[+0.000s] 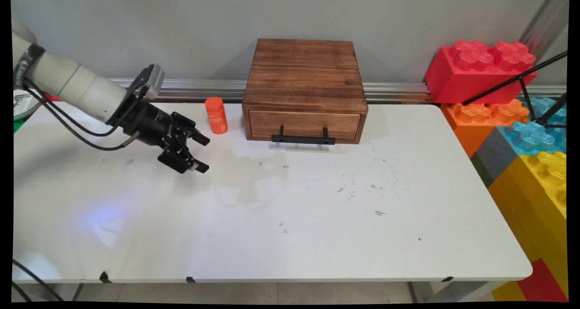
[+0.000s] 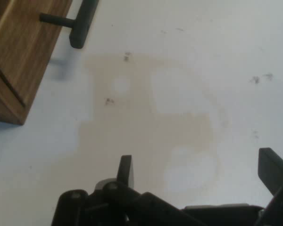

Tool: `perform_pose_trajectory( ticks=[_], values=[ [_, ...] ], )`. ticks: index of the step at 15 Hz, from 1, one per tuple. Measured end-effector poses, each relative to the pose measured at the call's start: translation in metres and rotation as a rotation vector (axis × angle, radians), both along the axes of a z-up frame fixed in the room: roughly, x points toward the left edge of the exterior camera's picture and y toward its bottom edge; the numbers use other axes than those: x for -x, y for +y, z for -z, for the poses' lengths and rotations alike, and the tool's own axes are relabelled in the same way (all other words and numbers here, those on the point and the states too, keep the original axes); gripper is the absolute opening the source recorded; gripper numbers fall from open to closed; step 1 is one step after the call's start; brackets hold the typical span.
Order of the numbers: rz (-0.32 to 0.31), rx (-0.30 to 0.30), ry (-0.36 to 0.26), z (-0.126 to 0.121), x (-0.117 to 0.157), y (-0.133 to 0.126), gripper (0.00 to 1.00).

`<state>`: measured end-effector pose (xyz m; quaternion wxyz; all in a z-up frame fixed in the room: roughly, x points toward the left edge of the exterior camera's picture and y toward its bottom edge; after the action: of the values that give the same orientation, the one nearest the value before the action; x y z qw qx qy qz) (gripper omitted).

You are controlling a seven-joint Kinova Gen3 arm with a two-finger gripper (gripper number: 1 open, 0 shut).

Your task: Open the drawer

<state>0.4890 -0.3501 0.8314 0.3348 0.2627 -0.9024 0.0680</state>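
Nearby, open pincer point(image 1: 202, 153) faces bottle point(image 1: 216, 115), drawer box point(image 1: 304, 91).

The main view is looking down from above the near side across the whole tabletop point(image 1: 317, 218) toward the wall. The hand view is looking along the gripper point(image 2: 198, 174), close above the tabletop. Both are sharing the wooden drawer box point(image 1: 304, 91) with its black handle point(image 1: 303, 139).
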Motion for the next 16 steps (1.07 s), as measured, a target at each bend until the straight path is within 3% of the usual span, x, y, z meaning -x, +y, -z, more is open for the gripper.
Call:
perform_pose_trajectory(
  ticks=[6,16],
  values=[
    [-0.017,0.015,-0.02,-0.02,0.021,-0.021,1.0],
    [-0.049,0.091,-0.08,-0.053,0.089,-0.087,1.0]
  ],
)
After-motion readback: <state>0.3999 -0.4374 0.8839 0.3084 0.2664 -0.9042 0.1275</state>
